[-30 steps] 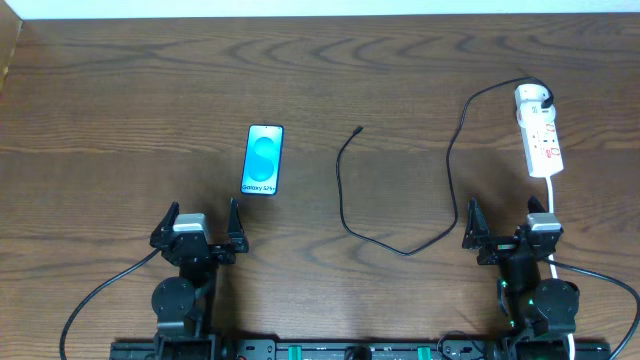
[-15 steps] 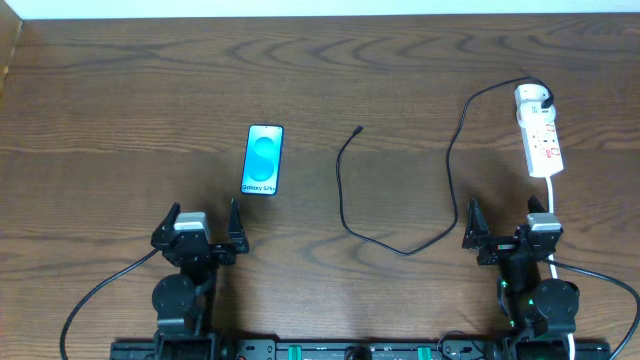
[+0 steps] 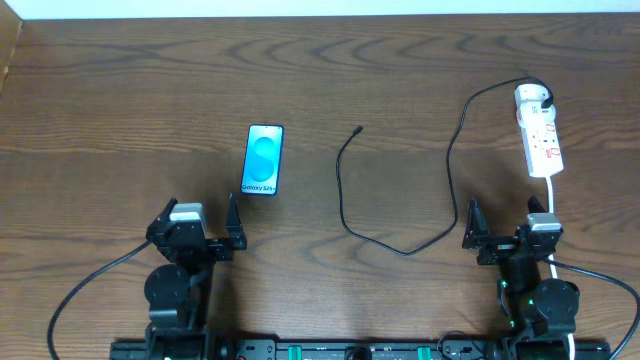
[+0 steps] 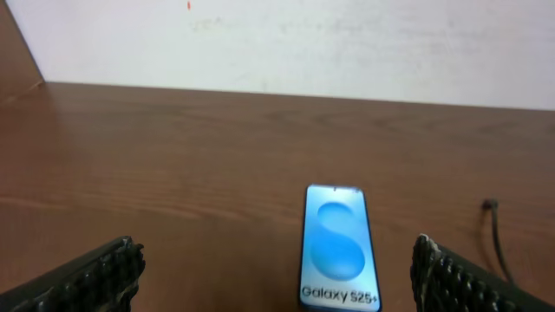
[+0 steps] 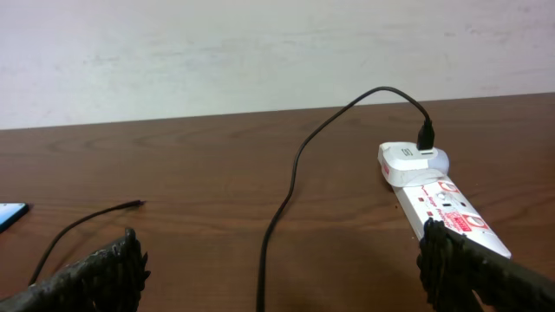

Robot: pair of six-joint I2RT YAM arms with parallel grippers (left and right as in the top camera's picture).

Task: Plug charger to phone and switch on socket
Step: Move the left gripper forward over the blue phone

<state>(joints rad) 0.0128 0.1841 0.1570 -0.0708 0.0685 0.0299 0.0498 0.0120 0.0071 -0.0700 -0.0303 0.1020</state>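
Note:
The phone [image 3: 262, 160] lies flat on the table left of centre, its blue screen up with black "Galaxy" text. In the left wrist view the phone [image 4: 338, 247] lies ahead, nearer the right finger. The charger cable [image 3: 345, 205] is thin and black. Its free plug [image 3: 360, 130] lies right of the phone, and its far end goes into an adapter [image 5: 409, 159] on the white socket strip [image 3: 541, 135] at the far right. My left gripper [image 3: 198, 218] is open and empty, near the phone's near end. My right gripper [image 3: 503, 225] is open and empty, close to the strip's near end.
The strip's white lead [image 3: 552, 195] runs down past my right arm. The cable loop [image 5: 282, 199] crosses the table ahead of my right gripper. A pale wall [image 4: 277, 39] borders the table's far edge. The table's left edge shows at the far left [image 3: 8, 60].
My left gripper has barely moved. The right arm, phone, cable and socket have not moved.

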